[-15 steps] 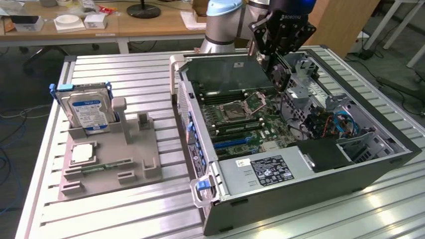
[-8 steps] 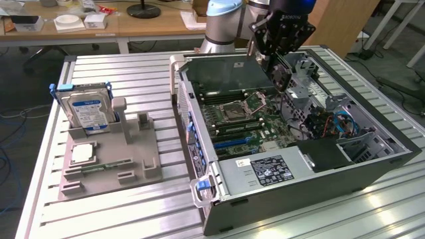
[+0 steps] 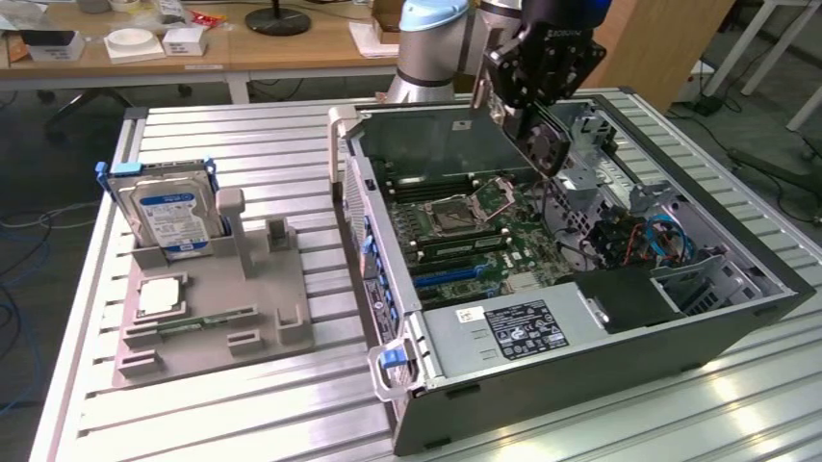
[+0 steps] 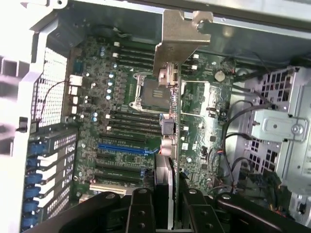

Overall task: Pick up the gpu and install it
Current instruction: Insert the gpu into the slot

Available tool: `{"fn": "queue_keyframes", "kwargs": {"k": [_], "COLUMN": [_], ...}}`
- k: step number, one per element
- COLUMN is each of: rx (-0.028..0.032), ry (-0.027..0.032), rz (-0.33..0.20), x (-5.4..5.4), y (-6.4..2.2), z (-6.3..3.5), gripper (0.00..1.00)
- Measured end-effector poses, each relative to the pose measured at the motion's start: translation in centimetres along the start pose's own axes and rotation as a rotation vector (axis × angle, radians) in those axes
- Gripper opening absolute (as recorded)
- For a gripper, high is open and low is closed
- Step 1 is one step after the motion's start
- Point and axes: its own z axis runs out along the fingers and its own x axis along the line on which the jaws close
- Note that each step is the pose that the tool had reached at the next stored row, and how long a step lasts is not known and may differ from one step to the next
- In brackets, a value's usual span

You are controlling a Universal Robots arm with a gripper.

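The hand (image 4: 165, 201) pinches the thin gpu (image 4: 167, 128) across its flat faces, a sensible hold for a light, stiff, probably fragile board.

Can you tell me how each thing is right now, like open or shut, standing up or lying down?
gpu: held above the motherboard, not plugged in.
fingers: shut on the gpu.
computer case: lying on its side, open.
hard drive: standing upright in the grey holder.
memory stick: standing on its long edge in the holder.
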Motion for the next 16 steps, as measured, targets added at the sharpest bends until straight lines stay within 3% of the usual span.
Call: {"fn": "queue_keyframes", "kwargs": {"k": [16], "rx": [-0.0046], "ry": [0.0011], "rz": [-0.268], "x": [0.00], "y": [0.00], "z": [0.03], "gripper": [0.27]}}
